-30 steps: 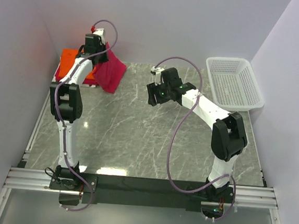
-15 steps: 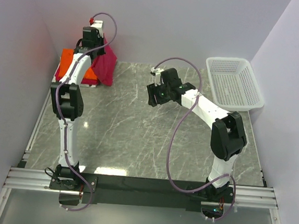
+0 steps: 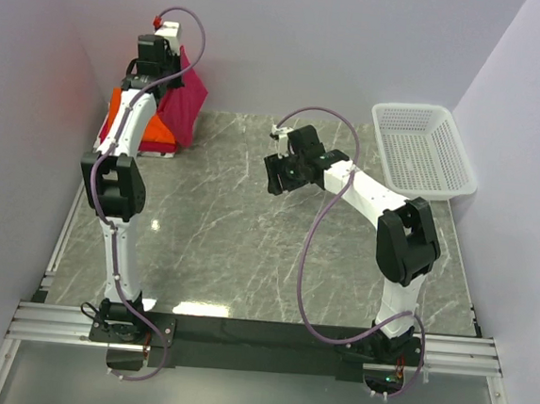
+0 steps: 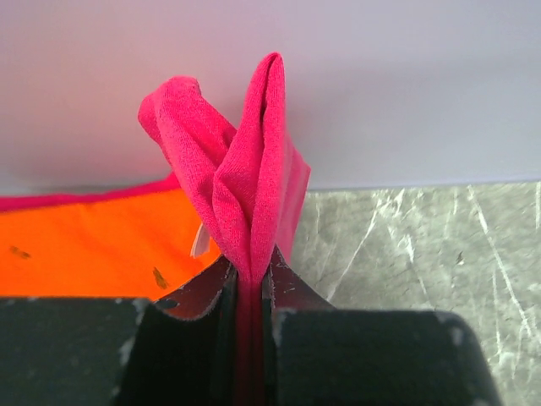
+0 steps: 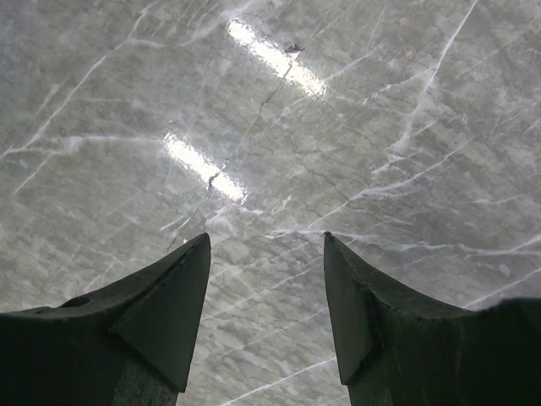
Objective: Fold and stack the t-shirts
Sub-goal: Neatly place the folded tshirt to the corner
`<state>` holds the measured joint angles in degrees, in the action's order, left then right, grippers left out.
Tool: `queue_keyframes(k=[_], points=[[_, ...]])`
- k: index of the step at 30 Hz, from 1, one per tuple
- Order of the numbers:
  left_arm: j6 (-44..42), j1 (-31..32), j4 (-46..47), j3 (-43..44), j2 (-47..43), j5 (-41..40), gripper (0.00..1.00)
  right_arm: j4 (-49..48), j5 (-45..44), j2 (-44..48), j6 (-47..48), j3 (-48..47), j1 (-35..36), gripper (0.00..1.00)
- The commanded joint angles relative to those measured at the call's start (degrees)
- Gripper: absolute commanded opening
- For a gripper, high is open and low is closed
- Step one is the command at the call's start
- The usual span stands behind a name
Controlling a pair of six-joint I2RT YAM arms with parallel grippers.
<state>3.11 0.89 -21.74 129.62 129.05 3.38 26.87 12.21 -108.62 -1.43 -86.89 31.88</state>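
1. Risk: the crimson-pink tee [image 4: 249, 169] is pinched only by a thin bunched fold. It may slip out or unfold when lowered, landing skewed on the orange tee [image 4: 84, 245].
2. Left hand [image 4: 249, 283]: raised at the far-left corner above the orange tee, pinching the cloth.
3. Right hand [image 5: 266, 296]: spread, empty, hovering over the mid surface [image 3: 246, 257].

grey marble table [image 3: 238, 246] | folded t-shirts [image 3: 158, 135] far-left | white mesh basket [image 3: 421, 154] far-right

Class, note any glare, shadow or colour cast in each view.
Top external: glare on the table, reddish cast on the left wall. Left wrist: pink t-shirt evenly lit, left gripper dark. Right wrist: two glare streaks, right gripper dark.
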Motion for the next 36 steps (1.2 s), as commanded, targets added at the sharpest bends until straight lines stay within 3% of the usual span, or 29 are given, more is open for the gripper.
queue_keyframes(k=[1,23,36], points=[[-1.6,0.1,2.3,3.9,-5.9,1.3,0.07,0.2,0.3,0.1,0.4,-2.8,0.3,0.63],[-4.5,-0.8,0.2,1.8,-7.9,2.6,0.06,0.8,0.3,-1.6,0.2,-4.3,0.3,0.62],[-6.5,-6.4,-0.2,1.7,-4.5,1.9,0.05,0.9,1.0,-2.4,-0.3,-4.6,0.2,0.61]])
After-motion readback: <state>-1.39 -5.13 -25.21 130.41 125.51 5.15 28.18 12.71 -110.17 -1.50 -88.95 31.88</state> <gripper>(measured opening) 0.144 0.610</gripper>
